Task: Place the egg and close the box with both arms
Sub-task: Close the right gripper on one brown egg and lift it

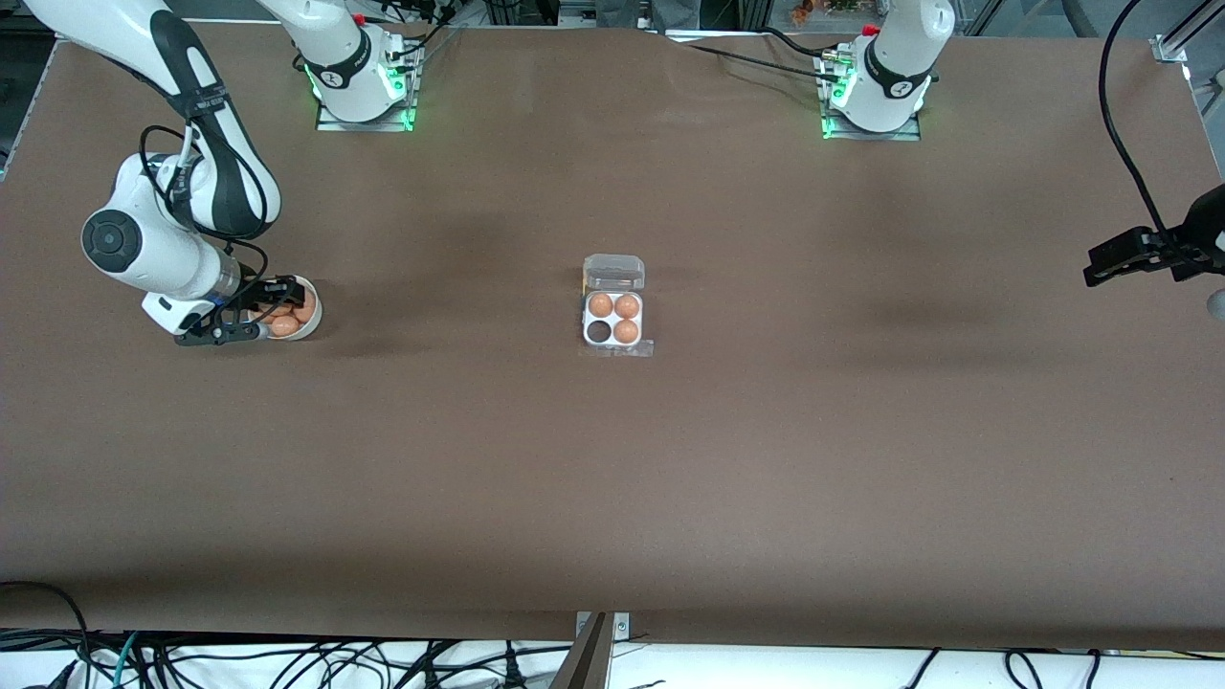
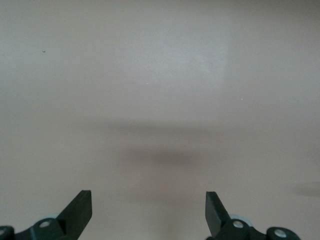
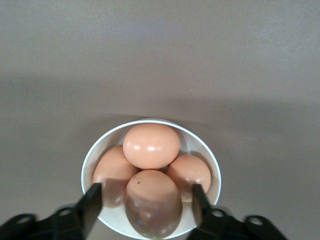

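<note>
— Starting at the camera's edge, what's the surface like?

— Black cables [image 1: 287, 660] tangle along the near rim. Past them, the bench [image 1: 612, 498] is one plain brown sheet with soft shadows.

— And mid-bench?

— The box [image 1: 613, 321] sits at the centre, its clear lid [image 1: 613, 273] thrown open on the side toward the robots. Three cells hold eggs. The empty cell [image 1: 599, 331] is dark, on the camera side toward the right arm's end.

— Where's the egg?

— In the white bowl [image 1: 313, 321], about level with the box, near the right arm's end. The right gripper [image 1: 273, 308] is down in it.

— Does the front view show its hold?

— No, the arm covers it. The right wrist view does: four eggs heaped in the bowl [image 3: 87, 165], and the right gripper [image 3: 145, 200] straddling the egg [image 3: 152, 205], fingers partly spread. They seem just clear of the shell, though their edges are blurred.

— And the other arm?

— It waits. The left gripper [image 1: 1101, 268] hangs over the left arm's end. The left wrist view shows that gripper [image 2: 148, 210] spread wide, holding nothing, bare bench under it.

— Farthest back?

— Both bases [image 1: 364, 91], green-lit, then metal framing.
</note>
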Available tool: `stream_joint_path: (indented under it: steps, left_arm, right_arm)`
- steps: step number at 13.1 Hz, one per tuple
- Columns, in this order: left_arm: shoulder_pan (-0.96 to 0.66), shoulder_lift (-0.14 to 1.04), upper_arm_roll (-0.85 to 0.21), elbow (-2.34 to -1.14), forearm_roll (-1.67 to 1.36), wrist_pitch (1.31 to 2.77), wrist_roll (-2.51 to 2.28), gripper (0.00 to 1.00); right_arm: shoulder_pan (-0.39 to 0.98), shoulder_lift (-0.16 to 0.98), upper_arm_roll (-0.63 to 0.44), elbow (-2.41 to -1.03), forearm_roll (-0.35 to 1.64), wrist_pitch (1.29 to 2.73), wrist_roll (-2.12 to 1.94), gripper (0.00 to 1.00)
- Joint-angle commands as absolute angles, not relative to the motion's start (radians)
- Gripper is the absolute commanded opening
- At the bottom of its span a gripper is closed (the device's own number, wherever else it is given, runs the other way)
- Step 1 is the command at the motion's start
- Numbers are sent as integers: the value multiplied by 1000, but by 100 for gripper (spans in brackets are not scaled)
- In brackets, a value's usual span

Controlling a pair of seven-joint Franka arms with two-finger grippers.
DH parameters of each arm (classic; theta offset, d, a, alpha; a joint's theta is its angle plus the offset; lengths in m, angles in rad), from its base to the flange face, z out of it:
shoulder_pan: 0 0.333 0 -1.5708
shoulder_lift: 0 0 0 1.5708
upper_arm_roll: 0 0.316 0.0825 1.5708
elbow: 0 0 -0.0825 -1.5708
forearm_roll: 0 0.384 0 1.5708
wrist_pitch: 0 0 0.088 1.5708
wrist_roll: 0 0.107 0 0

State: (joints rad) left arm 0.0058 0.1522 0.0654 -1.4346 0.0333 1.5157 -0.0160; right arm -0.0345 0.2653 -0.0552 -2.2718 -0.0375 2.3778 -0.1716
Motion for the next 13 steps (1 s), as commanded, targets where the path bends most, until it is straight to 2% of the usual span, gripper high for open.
stream_joint_path:
  steps: [1,3,7,10,13]
  left_arm:
    - [12,150,60,-1419,37,1505,-6,100]
    - [11,150,60,-1419,35,1503,-6,100]
    - [11,150,58,-1420,29,1502,-8,100]
    - [11,150,58,-1420,29,1499,-9,100]
    - [11,150,58,-1420,29,1499,-8,100]
  right_arm:
    - [-43,252,-52,-2275,-17,2362,-198,55]
    - [-41,252,-51,-2273,-15,2361,-195,47]
    - [-41,252,-49,-2257,14,2321,-195,42]
    - [-40,252,-46,-2237,18,2290,-192,32]
    - [-34,252,-43,-2201,17,2260,-192,30]
